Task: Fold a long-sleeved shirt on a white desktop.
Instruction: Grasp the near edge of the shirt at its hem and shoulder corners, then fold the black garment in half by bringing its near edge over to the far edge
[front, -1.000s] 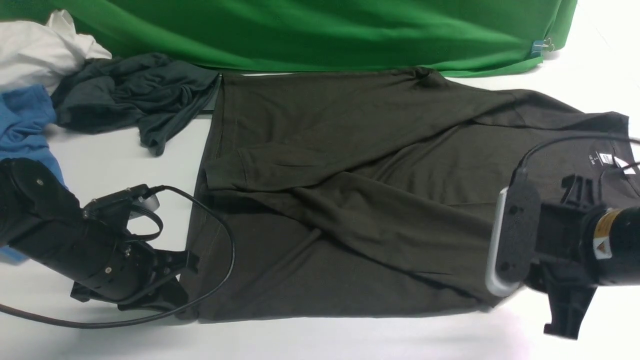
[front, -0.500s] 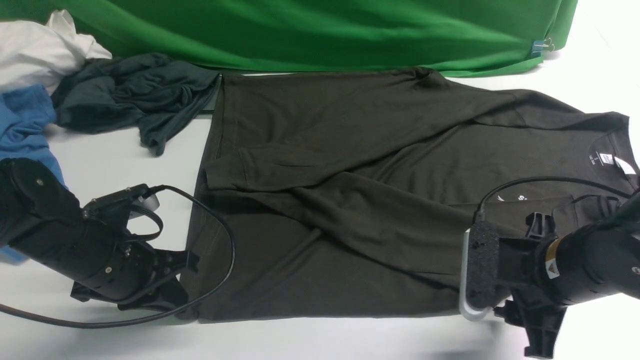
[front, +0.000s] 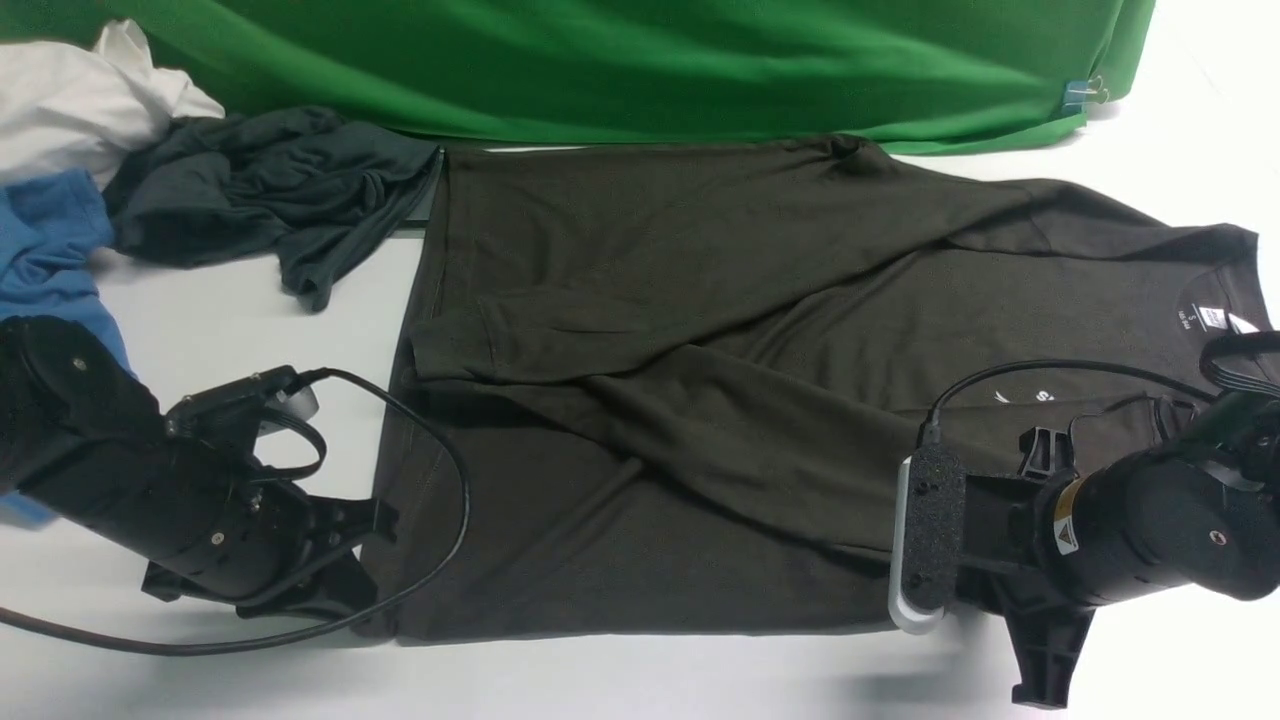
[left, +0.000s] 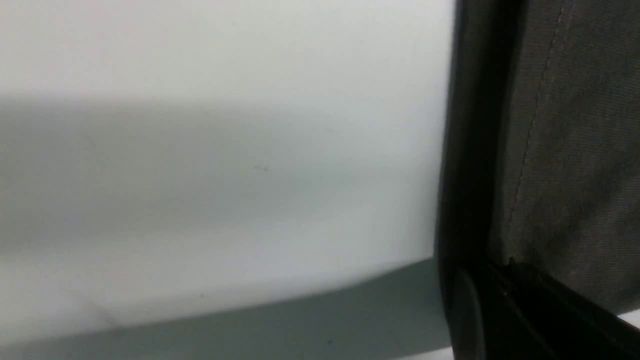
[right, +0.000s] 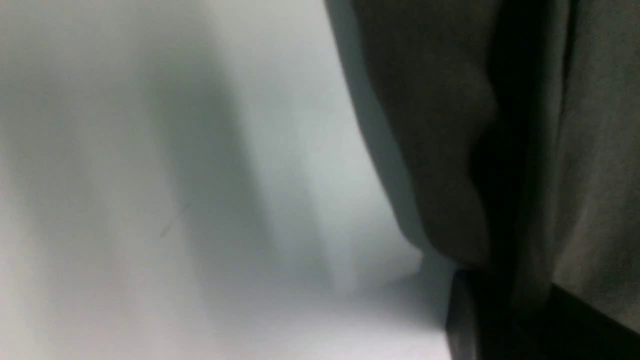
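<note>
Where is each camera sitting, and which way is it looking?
Front: between the arms, facing forward over the desktop at the shirt; left arm and right arm show.
Left wrist: on the left arm, low over the desktop, facing the shirt's hem; one dark finger shows.
Right wrist: on the right arm, low, facing the shirt's edge; one dark finger shows.
Shared: both wrist views show shirt edge against white desktop.

Near edge passable: bare white desktop (front: 620, 680). Far left blocked: heaped garments (front: 250, 190). Far side walled: green backdrop (front: 650, 60).
</note>
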